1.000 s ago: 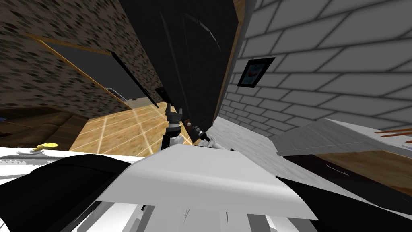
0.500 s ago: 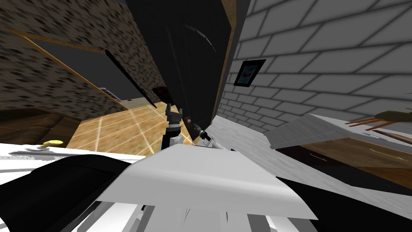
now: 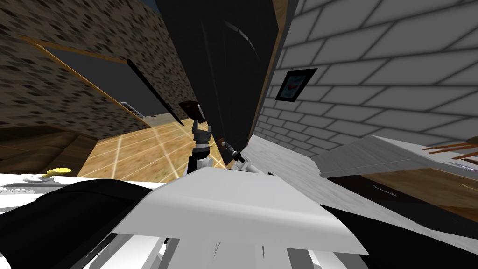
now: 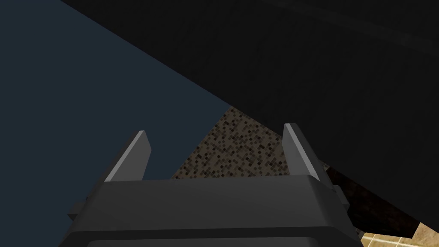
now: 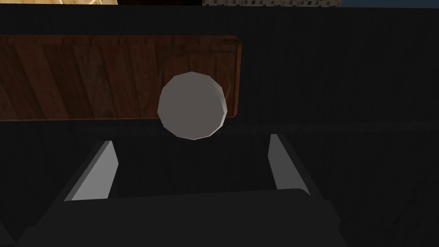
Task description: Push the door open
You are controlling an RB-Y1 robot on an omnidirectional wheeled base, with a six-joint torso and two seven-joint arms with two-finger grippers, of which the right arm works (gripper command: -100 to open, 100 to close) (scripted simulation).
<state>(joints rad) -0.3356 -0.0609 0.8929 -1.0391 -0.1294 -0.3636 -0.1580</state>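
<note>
The dark door (image 3: pixel 224 60) stands ajar straight ahead, its free edge towards my left. My right gripper (image 3: pixel 223 141) is against its face. In the right wrist view this gripper (image 5: pixel 191 140) is open, and a round grey knob (image 5: pixel 190 105) on a brown wooden plate (image 5: pixel 85 77) sits just beyond its fingertips, not between them. My left gripper (image 3: pixel 201 125) is raised by the door's edge, near a brown plate (image 3: pixel 189 108). In the left wrist view it (image 4: pixel 215 129) is open and holds nothing, with the door's dark face (image 4: pixel 326 77) beside it.
A grey brick wall (image 3: pixel 373 70) with a framed picture (image 3: pixel 293 85) runs close on the right, above a white-topped cabinet (image 3: pixel 373 156). On the left are a speckled wall (image 3: pixel 56 42), another doorway (image 3: pixel 107 88), wooden floor (image 3: pixel 140 149) and a brown sofa (image 3: pixel 37 149).
The whole head view has swayed left and back, so I have shifted a little. Both arms stay at the door, and the right gripper sits slightly higher against it.
</note>
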